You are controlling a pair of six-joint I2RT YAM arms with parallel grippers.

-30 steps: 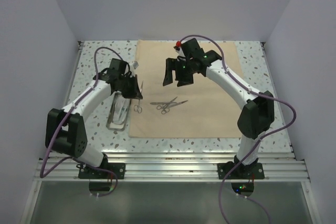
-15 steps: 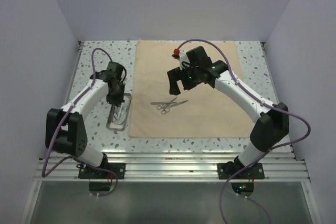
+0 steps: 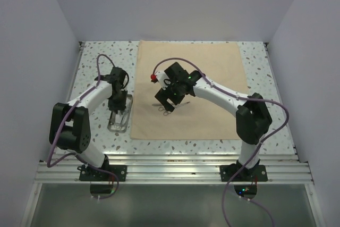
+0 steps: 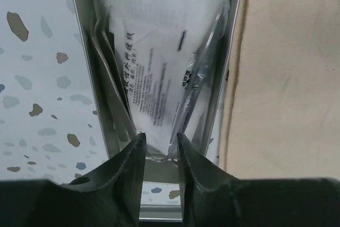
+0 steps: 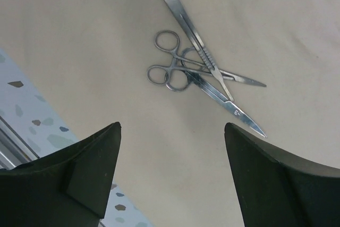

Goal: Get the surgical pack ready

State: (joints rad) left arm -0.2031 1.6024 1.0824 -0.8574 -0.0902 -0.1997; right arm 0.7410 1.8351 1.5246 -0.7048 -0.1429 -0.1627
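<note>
Beige cloth (image 3: 207, 73) flat mid-frame on speckled table (image 3: 95, 62). Right gripper (image 3: 167, 97) low over silver instruments (image 3: 166, 108) on cloth's left part. Left gripper (image 3: 116, 104) over steel tray (image 3: 118, 124), just left of cloth.

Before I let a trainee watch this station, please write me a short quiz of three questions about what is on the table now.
1. Short answer: which tool hangs over the steel instruments on the beige cloth?
2. Choose one: what lies in the steel tray? A) a printed clear packet B) scissors C) a folded cloth
3. True or false: the right tool grips one instrument.

Key:
1. The right tool.
2. A.
3. False: its jaws stand wide apart and empty above the instruments.
</note>
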